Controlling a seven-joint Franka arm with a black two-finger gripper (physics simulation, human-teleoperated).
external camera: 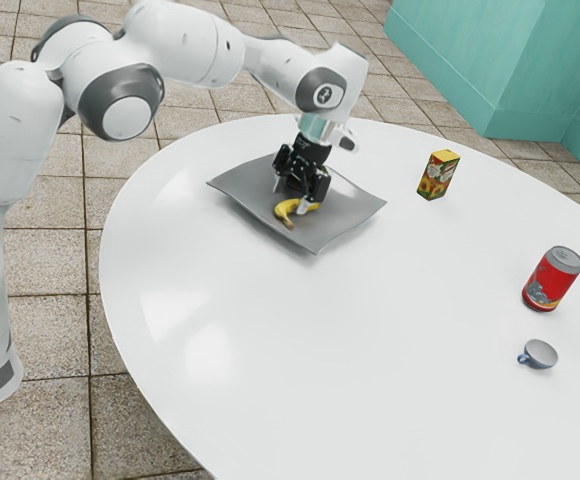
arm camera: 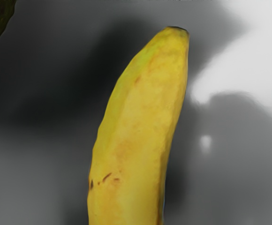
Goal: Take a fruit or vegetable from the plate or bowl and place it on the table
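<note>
Yellow banana [external camera: 283, 211] just under spread pincer [external camera: 291, 196]; contact hard to tell.

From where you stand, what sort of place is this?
Possibly a dining or café area, though simulated: a round white table with a blue cup and a red drink can, above a tiled floor.

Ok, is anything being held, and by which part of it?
That can't be told: the end effector is down at the banana, but whether it grips it isn't clear.
</note>
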